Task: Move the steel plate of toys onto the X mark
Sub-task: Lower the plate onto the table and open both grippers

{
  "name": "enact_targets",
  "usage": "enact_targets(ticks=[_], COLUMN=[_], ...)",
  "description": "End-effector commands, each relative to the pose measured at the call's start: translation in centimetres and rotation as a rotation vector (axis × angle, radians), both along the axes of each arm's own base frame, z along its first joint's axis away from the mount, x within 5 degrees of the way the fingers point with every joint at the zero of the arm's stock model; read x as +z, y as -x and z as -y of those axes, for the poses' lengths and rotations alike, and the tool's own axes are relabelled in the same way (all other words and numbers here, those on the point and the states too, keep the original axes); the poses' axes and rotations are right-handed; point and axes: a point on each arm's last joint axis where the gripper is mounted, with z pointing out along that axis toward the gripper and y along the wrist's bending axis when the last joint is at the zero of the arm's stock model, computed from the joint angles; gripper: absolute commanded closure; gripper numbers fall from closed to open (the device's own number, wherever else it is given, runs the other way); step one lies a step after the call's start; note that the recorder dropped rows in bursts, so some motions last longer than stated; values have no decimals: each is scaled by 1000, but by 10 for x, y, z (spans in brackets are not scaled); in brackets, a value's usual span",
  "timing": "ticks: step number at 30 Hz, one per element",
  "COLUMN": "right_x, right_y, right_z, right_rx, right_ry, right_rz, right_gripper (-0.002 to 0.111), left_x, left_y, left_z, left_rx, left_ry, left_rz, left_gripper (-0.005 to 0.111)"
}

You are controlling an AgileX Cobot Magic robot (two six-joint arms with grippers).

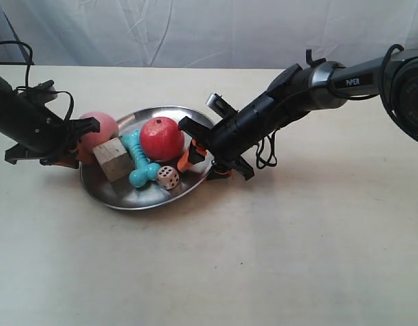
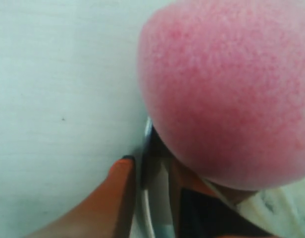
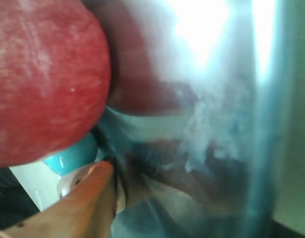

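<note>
The steel plate point(image 1: 138, 195) sits left of centre and holds the red ball point(image 1: 161, 138), pink ball point(image 1: 100, 129), teal bone point(image 1: 140, 163), wooden cube point(image 1: 114, 159) and die point(image 1: 168, 177). My left gripper point(image 1: 77, 153) is part open around the plate's left rim beside the pink ball. In its wrist view the rim point(image 2: 145, 163) runs between two orange fingers point(image 2: 118, 188), under the pink ball point(image 2: 227, 89). My right gripper point(image 1: 205, 163) is closing on the right rim. One orange finger point(image 3: 88, 198) lies inside the plate point(image 3: 217, 124), near the red ball point(image 3: 43, 74) and die point(image 3: 73, 181). No X mark is in view.
The cream table point(image 1: 297, 258) stretches bare in front of and to the right of the plate. A pale curtain point(image 1: 195, 30) hangs behind the table's far edge. Black cables point(image 1: 267, 153) dangle from the right arm near the plate.
</note>
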Motion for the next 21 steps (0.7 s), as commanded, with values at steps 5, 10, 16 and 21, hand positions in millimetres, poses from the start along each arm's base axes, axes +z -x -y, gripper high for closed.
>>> enact_targets(ticks=[5, 10, 16, 21], right_x=[2, 9, 16, 20], right_y=[2, 3, 4, 6], right_z=[10, 10, 14, 15], right_rx=[64, 73, 94, 120], right_ry=[111, 114, 161, 175], right_rz=[22, 39, 46, 43], right_gripper=[67, 67, 67, 67], left_x=[2, 3, 13, 21], left_y=[2, 3, 3, 4], left_z=[-1, 0, 0, -1], left_rx=[-8, -11, -13, -25], left_ry=[-40, -37, -36, -46], left_rz=[-6, -10, 17, 37], left_gripper=[82, 82, 82, 82])
